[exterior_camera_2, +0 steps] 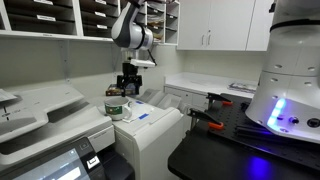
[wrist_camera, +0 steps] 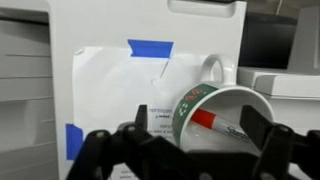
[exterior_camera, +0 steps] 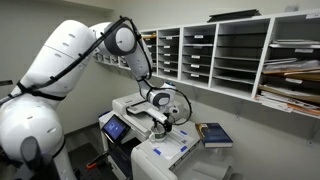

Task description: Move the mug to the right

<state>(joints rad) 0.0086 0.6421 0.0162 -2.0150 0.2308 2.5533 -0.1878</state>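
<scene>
Your gripper hangs over the top of the office printer, its fingers spread wide, gripping nothing. The mug stands on the printer's top just below them. In the wrist view the mug shows between the two dark fingers, mouth toward the lens and handle pointing away from the gripper. You cannot tell from any view whether a finger touches it.

The mug stands on a white panel bearing a taped paper sheet, near the panel's edge. Past that edge the wrist view shows a dark gap, then another pale surface. In an exterior view, the sheet lies bare just beside the mug. A blue book lies well apart from the gripper, and the wall shelves hang above it.

In that last view the mug shows just below the gripper. A red and white marker lies inside the mug. The gripper's fingers are cut off by the bottom of the wrist view, and the print on the sheet cannot be read.
</scene>
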